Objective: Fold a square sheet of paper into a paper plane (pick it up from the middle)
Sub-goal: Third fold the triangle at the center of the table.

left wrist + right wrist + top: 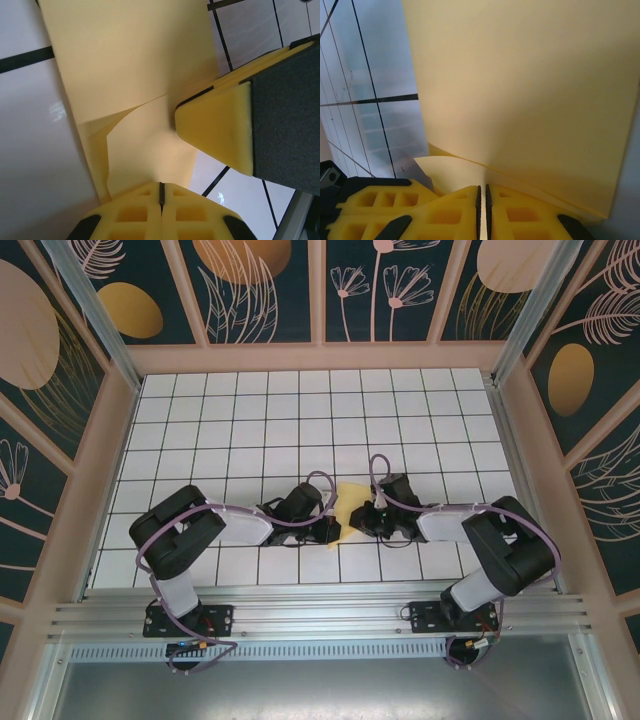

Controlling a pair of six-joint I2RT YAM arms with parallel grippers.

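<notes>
Left gripper [161, 189] is shut at the paper and right gripper [482, 192] is part open over it, at the table's six o'clock; I'd line up edges before creasing.

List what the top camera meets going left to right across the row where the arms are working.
In order: left arm → left pincer → square sheet of paper → right pincer → right arm.

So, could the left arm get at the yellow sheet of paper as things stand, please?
Likely yes: the left tool looks shut on the sheet, the right tool part open alongside; nothing blocks it.
</notes>
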